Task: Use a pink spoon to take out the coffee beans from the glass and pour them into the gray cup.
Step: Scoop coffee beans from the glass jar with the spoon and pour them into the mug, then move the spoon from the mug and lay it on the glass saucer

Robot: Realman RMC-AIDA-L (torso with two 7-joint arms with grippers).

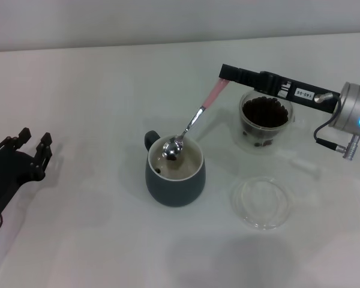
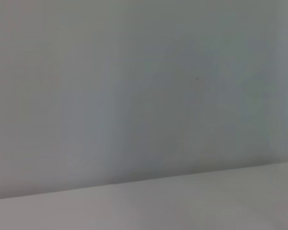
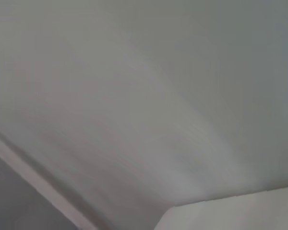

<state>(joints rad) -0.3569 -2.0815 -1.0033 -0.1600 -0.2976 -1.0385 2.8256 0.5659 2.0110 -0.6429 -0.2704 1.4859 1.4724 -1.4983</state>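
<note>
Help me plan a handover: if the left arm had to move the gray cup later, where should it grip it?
Probably by the loop handle of the gray cup, coming from the robot's left. It juts out on the far left side, while the pink spoon, held by the right gripper, occupies the mouth.

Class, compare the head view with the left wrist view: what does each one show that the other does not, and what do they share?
Only the head view shows the right gripper shut on the pink spoon, its bowl over the gray cup, the glass of coffee beans, a clear saucer, and the left gripper parked at the table's left. The left wrist view shows a blank wall. Both share the white table.
</note>
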